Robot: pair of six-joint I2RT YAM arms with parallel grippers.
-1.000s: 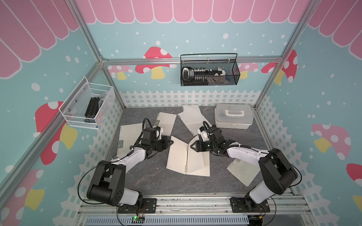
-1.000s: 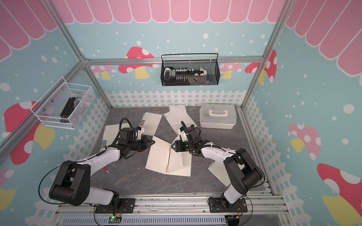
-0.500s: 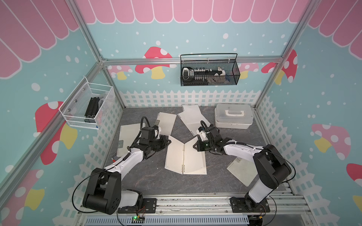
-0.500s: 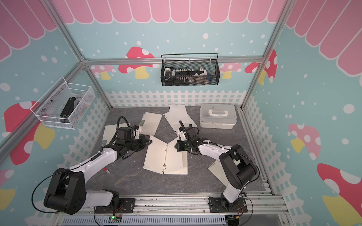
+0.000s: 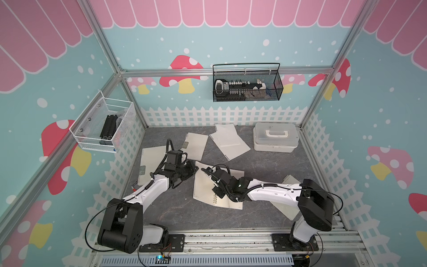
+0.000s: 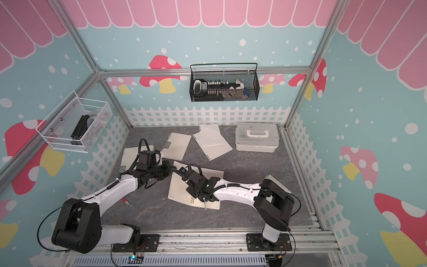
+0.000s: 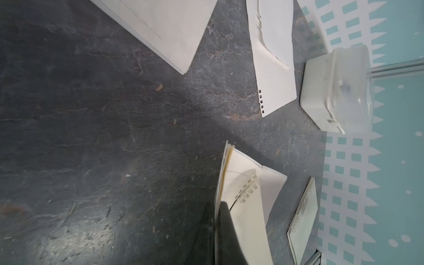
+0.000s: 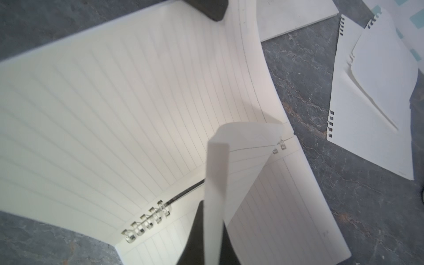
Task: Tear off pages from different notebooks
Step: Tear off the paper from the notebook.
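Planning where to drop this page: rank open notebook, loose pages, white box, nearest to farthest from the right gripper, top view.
1. Open notebook: right gripper holds its page, centre.
2. Loose pages: back, middle.
3. White box: back right corner.

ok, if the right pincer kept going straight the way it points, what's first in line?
Probably a lined sheet of the open notebook: the right pincer, shut on a lifted page, tilts down toward it. Further along, the left pincer grips that notebook's edge. Depth is hard to judge.
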